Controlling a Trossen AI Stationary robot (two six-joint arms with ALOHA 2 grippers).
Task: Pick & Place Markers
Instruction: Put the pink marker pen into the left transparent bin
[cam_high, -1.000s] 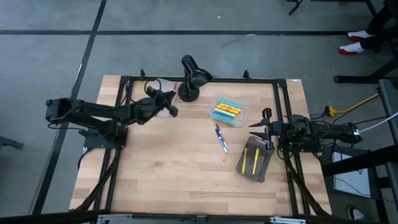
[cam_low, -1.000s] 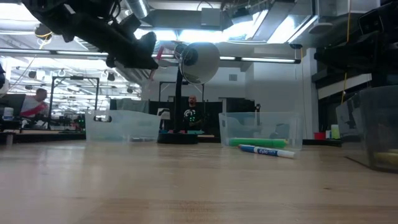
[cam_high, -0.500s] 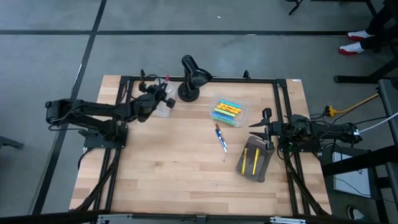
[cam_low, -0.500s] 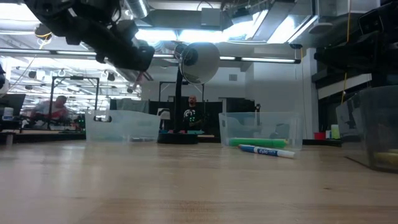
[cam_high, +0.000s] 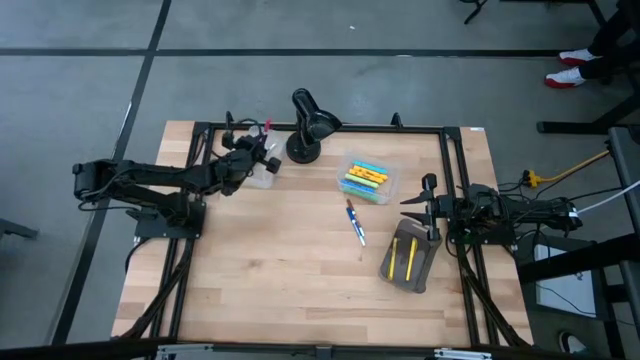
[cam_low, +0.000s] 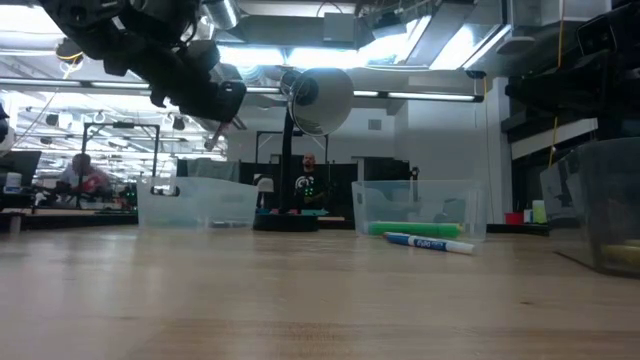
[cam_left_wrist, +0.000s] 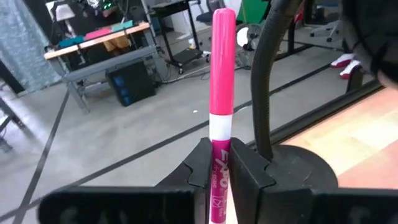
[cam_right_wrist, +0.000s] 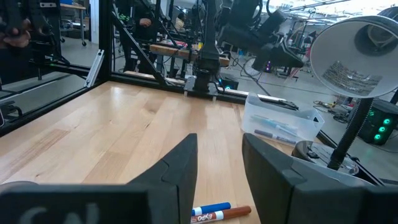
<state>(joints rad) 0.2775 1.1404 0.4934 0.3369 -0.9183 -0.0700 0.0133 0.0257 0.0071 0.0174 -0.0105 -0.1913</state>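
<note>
My left gripper is shut on a pink marker and hovers over a small clear bin beside the black desk lamp. A second clear bin holds several markers in yellow, green and blue. Two markers, one blue and one red, lie flat on the table, seen just past my right fingers. The grey bin has two yellow markers in it. My right gripper waits open at the right side, nothing between its fingers. My left gripper pinches the pink marker's labelled barrel between its two fingers. The marker stands across the fingers, and its pink cap end sticks out well past them. It is lifted clear, above the small clear bin.
The lamp's base and neck stand close beside my left gripper. A black frame runs around the table's far and side edges. Bare wood spreads across the middle and near part of the table.
My left gripper has swung toward the table's far left corner, away from the lamp, and turned. The pink marker has stayed in its hold over the small clear bin. The right arm has kept still.
</note>
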